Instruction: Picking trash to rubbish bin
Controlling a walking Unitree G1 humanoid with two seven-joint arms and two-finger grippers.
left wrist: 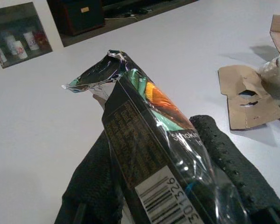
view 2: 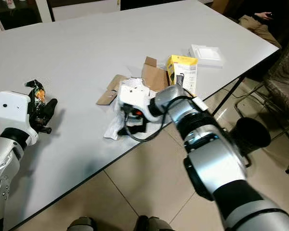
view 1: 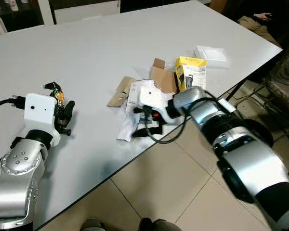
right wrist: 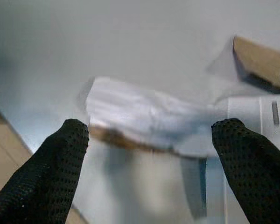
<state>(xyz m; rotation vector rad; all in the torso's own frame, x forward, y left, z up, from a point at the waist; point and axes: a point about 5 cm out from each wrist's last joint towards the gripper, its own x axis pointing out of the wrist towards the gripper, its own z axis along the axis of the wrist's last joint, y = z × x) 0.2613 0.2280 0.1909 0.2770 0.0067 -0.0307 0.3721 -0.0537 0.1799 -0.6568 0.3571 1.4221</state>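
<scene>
On the white table (view 1: 96,53), my left gripper (view 1: 65,115) is shut on a dark foil snack wrapper (view 1: 55,92) with orange and green print, which sticks out past the fingers (left wrist: 233,163) in the left wrist view. My right gripper (view 1: 143,124) stands open just above a crumpled white paper (view 1: 126,127) at the table's near edge. Its two fingertips (right wrist: 65,154) straddle that white paper (right wrist: 144,119) without touching it. Brown cardboard scraps (view 1: 120,91) and a torn brown box flap (view 1: 164,77) lie right behind it.
A yellow product box (view 1: 191,72) stands to the right of the cardboard, with a white flat box (view 1: 212,54) further right near the table edge. A dark chair (view 1: 284,77) and a seated person's hand (view 1: 262,17) are at the far right. Tiled floor (view 1: 159,183) lies below the table edge.
</scene>
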